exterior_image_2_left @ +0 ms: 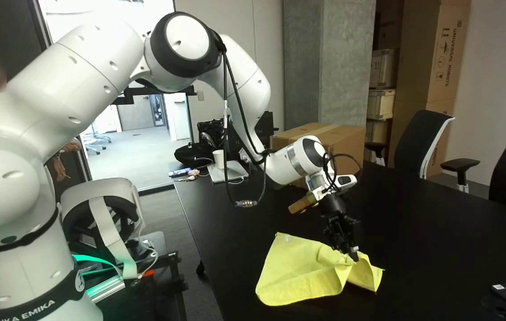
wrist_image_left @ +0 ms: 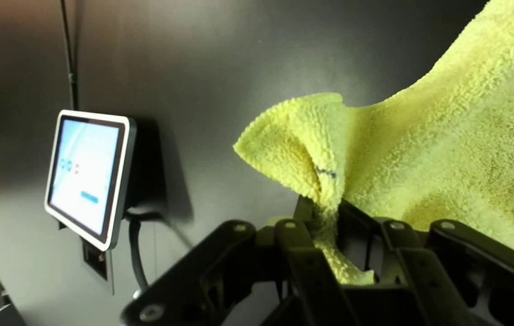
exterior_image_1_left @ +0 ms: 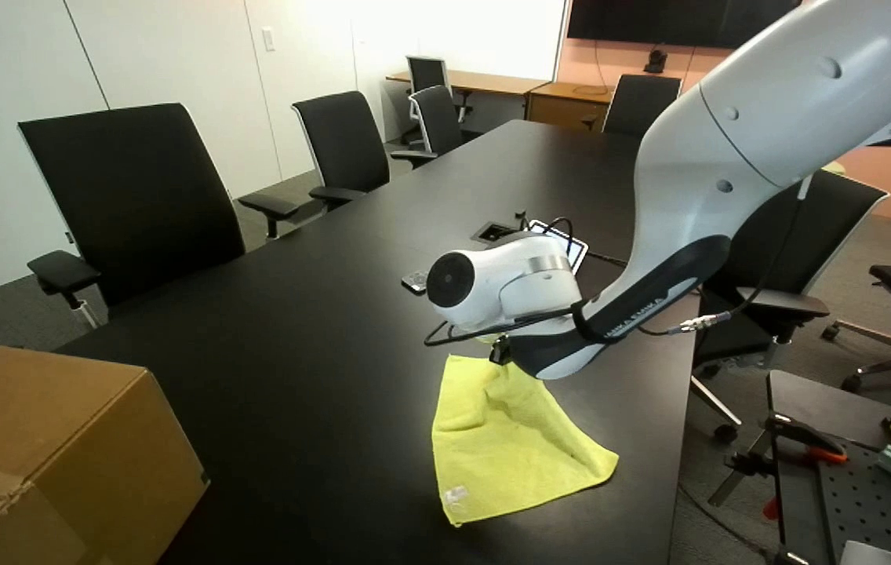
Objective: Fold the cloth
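The yellow cloth (exterior_image_1_left: 516,451) lies on the black table (exterior_image_1_left: 320,408), mostly spread out with folds near my gripper. It also shows in an exterior view (exterior_image_2_left: 302,272), where a pinched part rises to the gripper and a corner flap hangs beyond it. My gripper (exterior_image_2_left: 353,253) points down at the cloth's edge. In the wrist view the fingers (wrist_image_left: 325,215) are shut on a bunched strip of the cloth (wrist_image_left: 456,145), with a bit of cloth sticking through between them. The gripper is mostly hidden behind the arm in an exterior view.
A tablet on a stand (wrist_image_left: 86,176) with a cable is close to the gripper. A remote (exterior_image_1_left: 415,282) lies nearby. A cardboard box (exterior_image_1_left: 77,447) stands on the table. A laptop with a cup (exterior_image_2_left: 228,171) sits at the table's far end. Chairs (exterior_image_1_left: 132,204) line the table.
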`<state>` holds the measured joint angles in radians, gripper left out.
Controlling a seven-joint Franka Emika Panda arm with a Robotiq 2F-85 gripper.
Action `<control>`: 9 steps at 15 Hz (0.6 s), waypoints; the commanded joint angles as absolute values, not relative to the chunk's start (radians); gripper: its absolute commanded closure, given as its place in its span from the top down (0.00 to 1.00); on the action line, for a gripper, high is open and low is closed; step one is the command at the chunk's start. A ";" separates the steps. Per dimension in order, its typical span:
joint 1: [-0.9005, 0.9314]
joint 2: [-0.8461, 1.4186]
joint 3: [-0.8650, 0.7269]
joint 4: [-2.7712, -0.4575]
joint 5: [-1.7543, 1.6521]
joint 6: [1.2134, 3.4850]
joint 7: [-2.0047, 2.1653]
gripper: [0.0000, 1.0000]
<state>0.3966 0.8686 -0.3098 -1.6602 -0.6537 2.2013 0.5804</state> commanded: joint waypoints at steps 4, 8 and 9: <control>0.438 0.950 -0.277 -1.563 -0.937 2.172 0.829 0.19; 0.318 0.902 -0.130 -1.607 -0.884 2.335 0.775 0.01; 0.293 0.899 -0.111 -1.620 -0.880 2.386 0.758 0.03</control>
